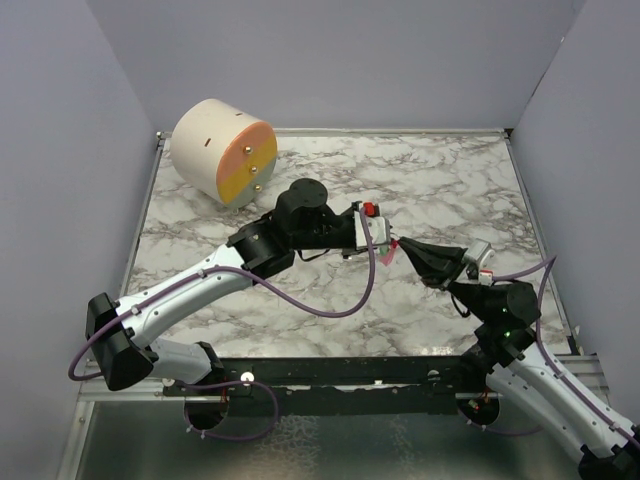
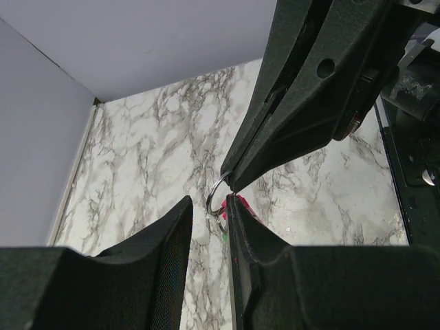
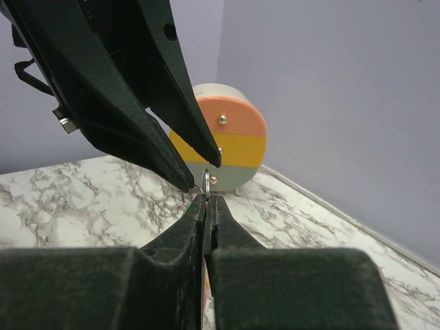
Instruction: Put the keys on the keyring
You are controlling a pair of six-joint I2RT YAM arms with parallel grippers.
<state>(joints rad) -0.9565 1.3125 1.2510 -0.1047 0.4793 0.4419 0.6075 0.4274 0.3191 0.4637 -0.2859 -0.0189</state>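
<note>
– Now, right gripper (image 3: pixel 207 201)?
– Clamped on keyring (image 2: pixel 217 194) above table (image 1: pixel 440 190); pink tag (image 2: pixel 242 205) hanging.
– Left gripper (image 2: pixel 209 203)?
– Jaws apart, flanking it. Green key (image 2: pixel 225 236) beside inner finger, mostly hidden. Drum (image 1: pixel 215 145) well back.

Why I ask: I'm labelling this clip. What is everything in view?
table: 1, grey-veined white marble, under everything.
walls: 3, pale purple, around the table.
drum: 1, cream, orange-yellow-grey striped face, far left corner.
keyring: 1, silvery ring with pink-red tag, pinched in the right jaws.
key: 1, green, tiny, just below the ring; hold unclear.
cables: 2, purple, along the arms.
left arm: 1, white and black, jaws apart by the ring.
right arm: 1, white and black, jaws shut on the ring.
</note>
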